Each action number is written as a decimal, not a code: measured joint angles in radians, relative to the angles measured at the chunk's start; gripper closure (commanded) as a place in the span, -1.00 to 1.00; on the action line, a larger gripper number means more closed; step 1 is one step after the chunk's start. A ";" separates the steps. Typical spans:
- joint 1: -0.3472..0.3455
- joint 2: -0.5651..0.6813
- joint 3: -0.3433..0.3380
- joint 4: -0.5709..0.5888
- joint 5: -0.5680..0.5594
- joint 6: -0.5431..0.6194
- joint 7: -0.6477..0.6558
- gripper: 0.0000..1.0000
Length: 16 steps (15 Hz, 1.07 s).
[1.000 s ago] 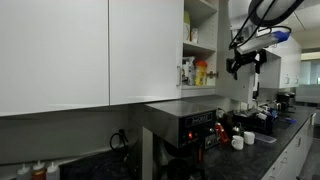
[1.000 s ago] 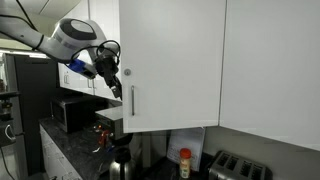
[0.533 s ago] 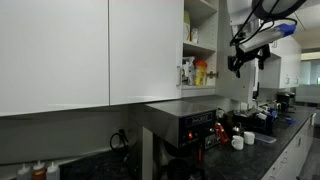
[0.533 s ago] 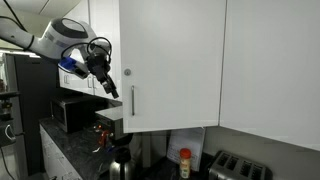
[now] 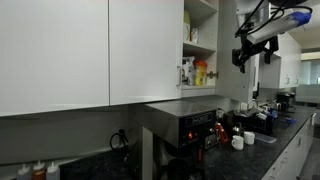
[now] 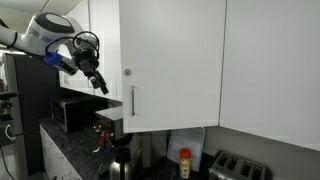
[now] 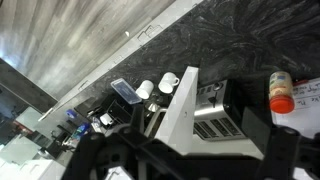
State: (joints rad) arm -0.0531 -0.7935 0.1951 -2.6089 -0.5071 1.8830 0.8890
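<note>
Cabinet door (image 6: 170, 60) is the broad white panel with a vertical bar handle (image 6: 131, 100) low on its edge. It hangs above the dark speckled counter (image 7: 250, 40). In an exterior view the cupboard beside the white fronts stands open (image 5: 200, 45), and a yellow bottle (image 5: 201, 72) sits on its shelf; its label is too small to read. Below it a black appliance (image 5: 185, 125) shows a red glowing display that you cannot read either. The wrist view looks down on a silver toaster (image 7: 215, 110), a jar with a red lid (image 7: 282, 92) and two white cups (image 7: 160, 85).

Your gripper (image 6: 102, 88) hangs in the air near the door's handle side, apart from it. Its fingers (image 7: 283, 150) are spread with nothing between them.
</note>
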 measured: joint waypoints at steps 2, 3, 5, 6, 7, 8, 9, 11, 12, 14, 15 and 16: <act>0.016 -0.043 -0.002 -0.009 0.044 -0.006 -0.025 -1.00; 0.025 -0.068 -0.003 -0.013 0.066 -0.009 -0.039 -1.00; 0.041 -0.123 -0.004 -0.020 0.114 -0.021 -0.080 -1.00; 0.050 -0.152 -0.005 -0.022 0.141 -0.031 -0.105 -1.00; 0.057 -0.180 -0.007 -0.022 0.166 -0.043 -0.131 -1.00; 0.062 -0.207 -0.009 -0.023 0.189 -0.053 -0.156 -1.00; 0.063 -0.233 -0.011 -0.023 0.209 -0.062 -0.178 -1.00; 0.062 -0.274 -0.016 -0.023 0.238 -0.079 -0.209 -1.00; 0.059 -0.289 -0.017 -0.023 0.245 -0.083 -0.213 -1.00; 0.055 -0.306 -0.019 -0.025 0.249 -0.085 -0.215 -1.00; 0.054 -0.309 -0.019 -0.027 0.249 -0.085 -0.215 -1.00; 0.054 -0.309 -0.019 -0.028 0.249 -0.085 -0.215 -1.00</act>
State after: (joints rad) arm 0.0013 -1.1026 0.1760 -2.6366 -0.2582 1.7983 0.6745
